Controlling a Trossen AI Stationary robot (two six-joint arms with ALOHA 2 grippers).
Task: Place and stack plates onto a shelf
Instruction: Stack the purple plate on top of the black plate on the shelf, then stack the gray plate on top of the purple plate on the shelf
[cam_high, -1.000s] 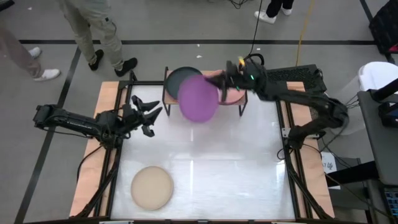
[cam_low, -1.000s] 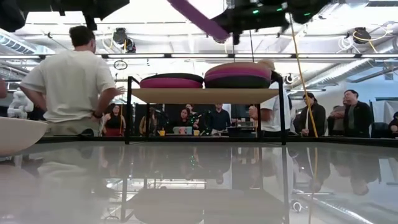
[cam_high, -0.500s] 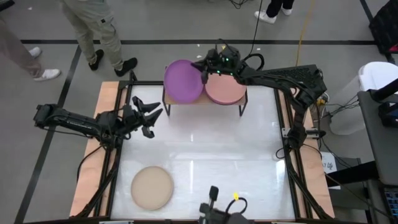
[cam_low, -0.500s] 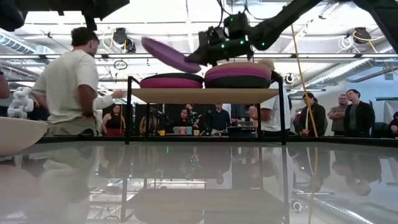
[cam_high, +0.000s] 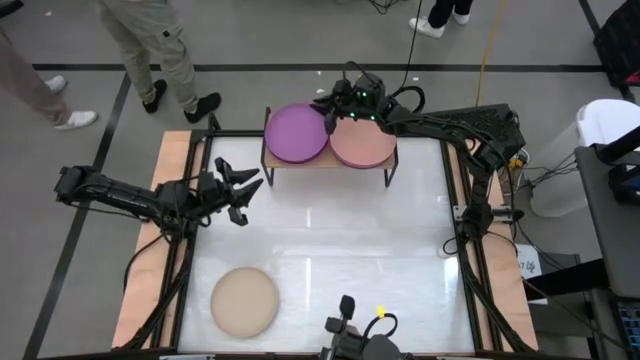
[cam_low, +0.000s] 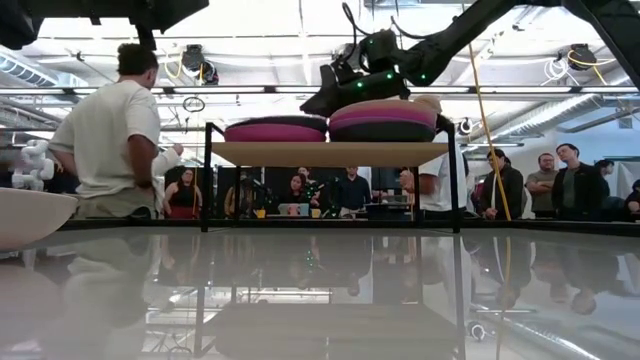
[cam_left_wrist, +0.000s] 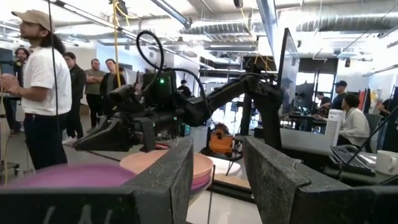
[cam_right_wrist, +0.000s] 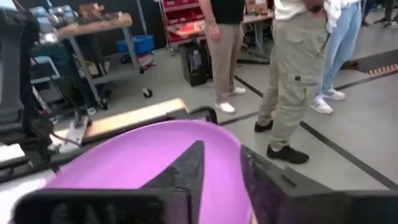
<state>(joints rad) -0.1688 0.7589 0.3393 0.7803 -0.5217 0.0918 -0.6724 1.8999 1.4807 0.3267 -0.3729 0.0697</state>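
While matte round purple plate (cam_high: 295, 134) tops wooden shelf (cam_high: 300, 164) | right jaws (cam_high: 331, 112) release rim (left jaws (cam_high: 243, 190) apart)

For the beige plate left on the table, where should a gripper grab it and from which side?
Grip the beige plate by its low rim, one finger over the lip and one under. It lies flat on the table, so only the edge offers a hold. Probably come from the left gripper side, since that arm is nearer and the rim facing it is unobstructed.
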